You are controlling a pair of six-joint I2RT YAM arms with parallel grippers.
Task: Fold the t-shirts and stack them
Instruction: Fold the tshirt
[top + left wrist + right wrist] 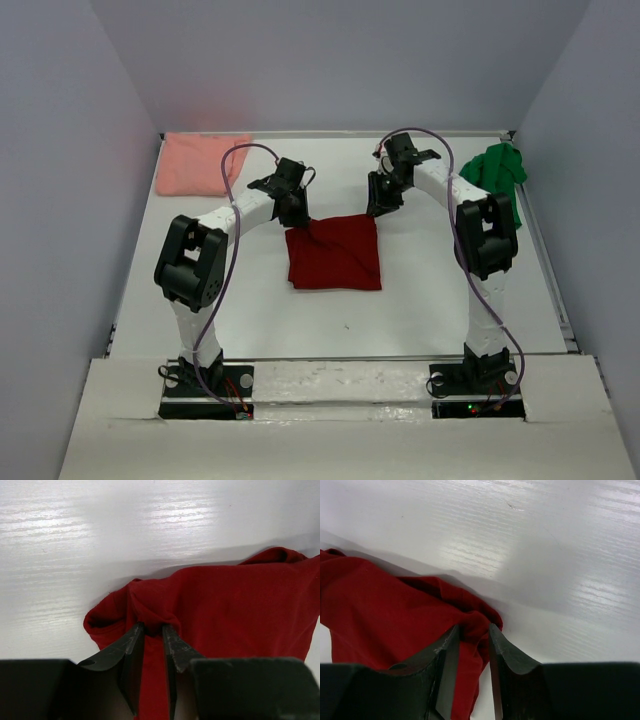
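3 t-shirts lie on the white bench [420,310]. At the far left corner sits the pale salmon pink t-shirt [203,164], folded into a flat rectangle with its far edge against the back wall. It is well apart from both arms.

The left arm [235,215] reaches forward and inward to the far left corner of the dark red t-shirt [335,255]. This shirt lies folded into a rough square in the middle of the bench, between the 2 arms. In the left wrist view the left jaws are part open around a gathered fold of the red cloth [235,610]. The black fingers [131,645] stand on either side of the fold, and the corner puckers and lifts off the bench [100,540].

The right arm [470,215] bends inward to the far right corner of the same shirt. In the right wrist view the right jaws are grasping a bunched corner of the red cloth [380,610]. The cloth fills the narrow gap between the fingers [502,650], and the rest trails away to the left over the bench [545,555].

At the far right the bright green t-shirt [495,175] lies crumpled in a heap, just beside the right arm and against the bench's right edge.
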